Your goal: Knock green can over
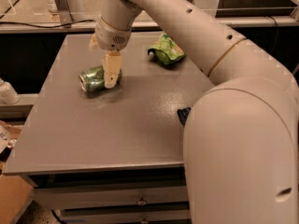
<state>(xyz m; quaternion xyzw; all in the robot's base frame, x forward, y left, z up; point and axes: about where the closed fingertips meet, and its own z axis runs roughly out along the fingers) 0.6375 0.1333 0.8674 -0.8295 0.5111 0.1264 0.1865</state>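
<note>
Lab worktable beneath end effector

Arm outstretched, gripper downward at upper left
</note>
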